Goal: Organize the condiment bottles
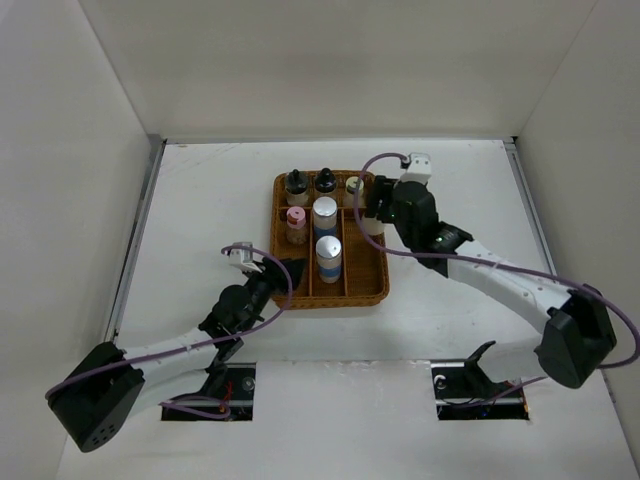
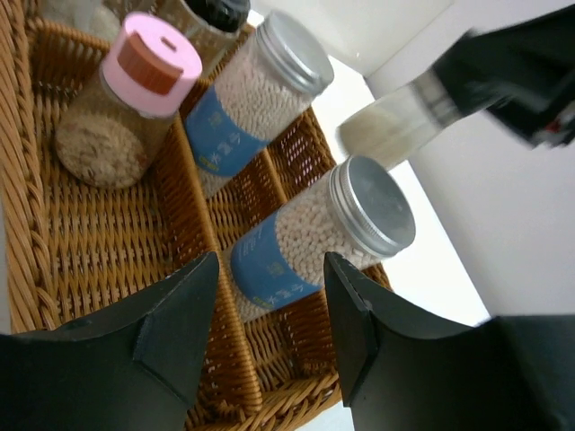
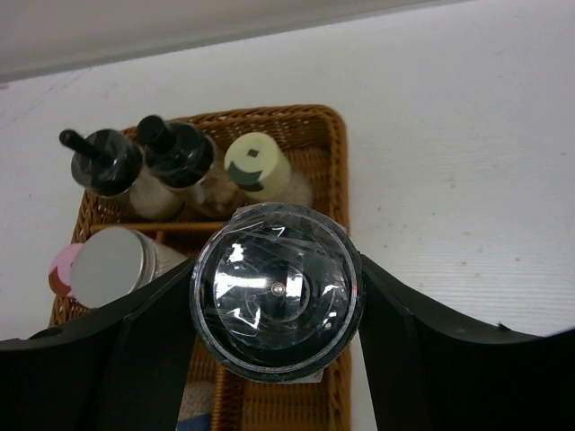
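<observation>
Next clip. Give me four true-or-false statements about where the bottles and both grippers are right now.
1. The right gripper grips a bottle over the tray. True.
2. The left gripper holds a pink-capped bottle. False: it is open and empty, at the tray's near left corner.
3. Two black-capped bottles stand at the tray's far end. True.
4. Both blue-labelled bottles stand on the table outside the tray. False: they stand in its middle compartment.

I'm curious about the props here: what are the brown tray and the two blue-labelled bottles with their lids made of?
The tray looks like woven wicker or rattan, matte: interlaced brown strands show. The blue-labelled bottles seem clear plastic or glass, I cannot tell which; white pellets show through. Their lids look like brushed metal, with a dull silver sheen.
</observation>
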`<state>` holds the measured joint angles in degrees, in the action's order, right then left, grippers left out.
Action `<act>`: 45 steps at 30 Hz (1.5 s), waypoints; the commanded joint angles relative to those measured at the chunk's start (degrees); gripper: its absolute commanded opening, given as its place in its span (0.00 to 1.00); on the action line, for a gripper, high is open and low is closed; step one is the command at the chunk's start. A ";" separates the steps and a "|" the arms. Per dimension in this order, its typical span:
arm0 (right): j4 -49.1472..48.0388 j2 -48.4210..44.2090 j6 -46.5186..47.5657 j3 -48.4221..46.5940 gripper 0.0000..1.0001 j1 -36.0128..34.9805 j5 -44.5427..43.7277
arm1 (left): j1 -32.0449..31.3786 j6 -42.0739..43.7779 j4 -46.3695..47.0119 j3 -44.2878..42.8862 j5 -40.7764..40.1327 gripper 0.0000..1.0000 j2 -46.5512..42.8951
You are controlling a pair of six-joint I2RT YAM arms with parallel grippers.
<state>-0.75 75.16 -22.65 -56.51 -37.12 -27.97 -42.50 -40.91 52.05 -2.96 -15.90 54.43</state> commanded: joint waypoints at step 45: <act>-18.75 -2.12 -6.69 19.15 1.00 7.11 -8.77 | 9.41 -0.31 -50.63 -23.84 -10.91 0.35 -4.86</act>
<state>-14.90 72.29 -25.91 -39.05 -30.48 -35.29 -34.35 -40.32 11.84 -22.92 -24.84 49.71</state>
